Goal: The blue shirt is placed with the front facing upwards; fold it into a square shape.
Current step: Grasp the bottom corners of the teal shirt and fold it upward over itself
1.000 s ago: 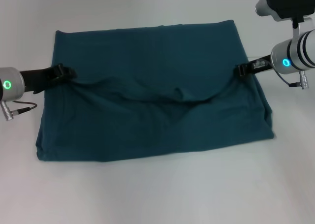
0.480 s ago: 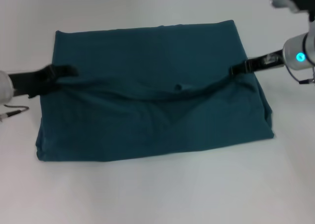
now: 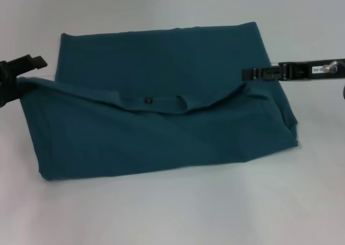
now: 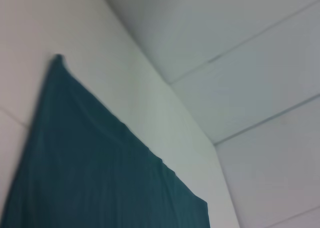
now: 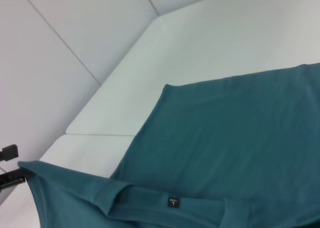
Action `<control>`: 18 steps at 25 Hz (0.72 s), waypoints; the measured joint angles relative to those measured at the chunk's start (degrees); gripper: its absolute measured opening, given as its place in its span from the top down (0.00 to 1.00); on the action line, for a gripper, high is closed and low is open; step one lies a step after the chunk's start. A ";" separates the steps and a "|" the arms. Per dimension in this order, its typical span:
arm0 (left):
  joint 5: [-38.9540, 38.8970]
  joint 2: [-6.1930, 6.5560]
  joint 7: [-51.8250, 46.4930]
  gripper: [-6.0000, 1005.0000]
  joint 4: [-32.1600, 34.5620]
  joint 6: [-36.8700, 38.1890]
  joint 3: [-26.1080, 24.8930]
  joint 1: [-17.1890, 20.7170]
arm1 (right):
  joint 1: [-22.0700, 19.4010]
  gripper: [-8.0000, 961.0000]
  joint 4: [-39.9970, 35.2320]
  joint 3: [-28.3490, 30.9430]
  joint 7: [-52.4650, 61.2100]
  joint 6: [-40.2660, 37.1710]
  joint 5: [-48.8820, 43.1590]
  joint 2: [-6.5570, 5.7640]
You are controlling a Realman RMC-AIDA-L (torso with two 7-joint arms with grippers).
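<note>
I've got the dark teal cotton T-shirt (image 3: 161, 132) on the white table (image 3: 172, 212), sides folded in. My left gripper (image 3: 13, 78) and right gripper (image 3: 249, 74) are releasing its collar edge, lifted; the final fold remains.

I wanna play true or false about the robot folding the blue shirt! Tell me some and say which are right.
1. The blue shirt lies on a white table. True.
2. The collar edge is lifted off the table. True.
3. The left end effector is parked far from the shirt. False: it is at the shirt's left edge.
4. Only one end effector is at the shirt. False: the right end effector is at its right side too.
5. The collar label is bright red. False: it is dark.
</note>
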 joint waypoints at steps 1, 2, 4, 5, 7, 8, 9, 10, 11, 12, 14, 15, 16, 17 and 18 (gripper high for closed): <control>0.02 0.13 0.23 0.26 -0.38 0.00 0.35 -0.20 | -0.27 0.03 0.06 0.08 -0.33 -0.21 0.13 -0.07; 0.09 0.17 0.30 0.27 -0.55 -0.02 0.62 -0.39 | -0.41 0.03 0.07 0.11 -0.48 -0.29 0.22 -0.17; 0.24 0.20 0.33 0.27 -1.26 -0.58 2.14 -1.19 | -0.42 0.03 0.14 0.13 -0.52 -0.35 0.12 -0.28; 0.24 0.19 0.35 0.27 -2.06 -1.40 3.75 -2.05 | -0.37 0.03 0.17 0.13 -0.54 -0.55 0.13 -0.31; 0.22 0.08 0.36 0.27 -3.00 -2.70 5.46 -3.16 | -0.27 0.03 0.17 0.06 -0.56 -0.56 0.14 -0.30; 0.20 -0.01 0.37 0.27 -3.42 -3.38 6.19 -3.63 | -0.24 0.03 0.20 -0.02 -0.57 -0.49 0.15 -0.30; 0.14 -0.15 0.37 0.27 -3.68 -4.15 6.89 -4.10 | -0.23 0.03 0.34 -0.10 -0.58 -0.34 0.18 -0.31; 0.07 -0.26 0.37 0.27 -3.95 -4.78 7.45 -4.55 | -0.23 0.03 0.52 -0.15 -0.63 -0.22 0.20 -0.31; -0.08 -0.38 0.38 0.27 -4.22 -5.51 8.02 -5.09 | -0.28 0.03 0.90 -0.14 -0.80 -0.11 0.21 -0.30; -0.10 -0.45 0.38 0.27 -4.48 -6.10 8.24 -5.57 | -0.34 0.03 1.29 -0.04 -1.00 0.04 0.24 -0.30; -0.18 -0.50 0.38 0.27 -5.03 -7.56 8.62 -6.83 | -0.49 0.03 2.09 0.14 -1.48 0.25 0.28 -0.35; -0.20 -0.52 0.41 0.27 -5.33 -8.38 8.78 -7.47 | -0.53 0.03 2.54 0.23 -1.71 0.32 0.28 -0.41; -0.24 -0.52 0.55 0.27 -5.63 -9.43 8.89 -8.43 | -0.56 0.03 2.90 0.35 -1.90 0.36 0.30 -0.48; -0.19 -0.52 1.22 0.27 -6.07 -10.99 8.96 -9.57 | -0.57 0.03 3.21 0.47 -2.06 0.45 0.31 -0.51; 0.28 -0.36 1.39 0.27 -6.75 -12.36 9.44 -10.56 | -0.56 0.03 3.52 0.60 -2.19 0.59 0.32 -0.52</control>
